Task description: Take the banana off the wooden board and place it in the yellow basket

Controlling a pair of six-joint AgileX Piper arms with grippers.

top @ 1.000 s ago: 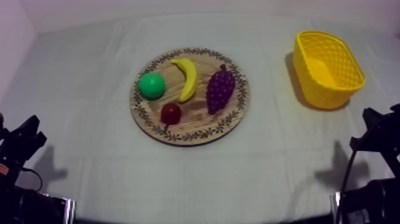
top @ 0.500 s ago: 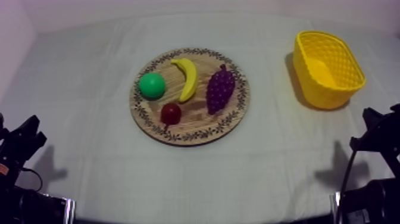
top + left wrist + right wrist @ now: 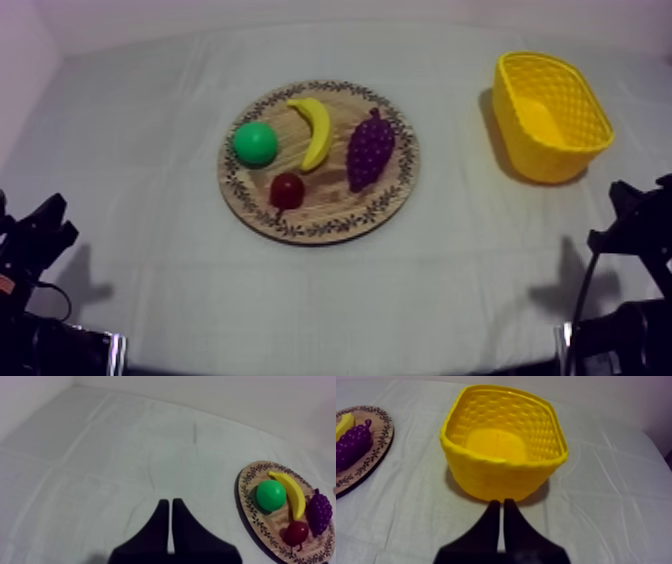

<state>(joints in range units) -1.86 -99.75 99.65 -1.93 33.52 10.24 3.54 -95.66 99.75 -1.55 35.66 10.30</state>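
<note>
Your left gripper (image 3: 168,505) and right gripper (image 3: 500,504) rest pressed together, empty. The banana (image 3: 314,130) lies on the wooden board (image 3: 320,232) at centre frame and the yellow basket (image 3: 545,160) is upper right, so the right arm looks nearer.

Banana (image 3: 313,130) on board (image 3: 328,207), basket (image 3: 546,160) well apart

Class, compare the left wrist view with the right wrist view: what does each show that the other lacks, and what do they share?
Left wrist view, not the right: the green round fruit, the small red fruit, and the left gripper, shut on nothing.
Right wrist view, not the left: the yellow basket, with nothing in it, and the right gripper, shut on nothing.
Both: the wooden board, the banana, the bunch of grapes and the cloth.
</note>
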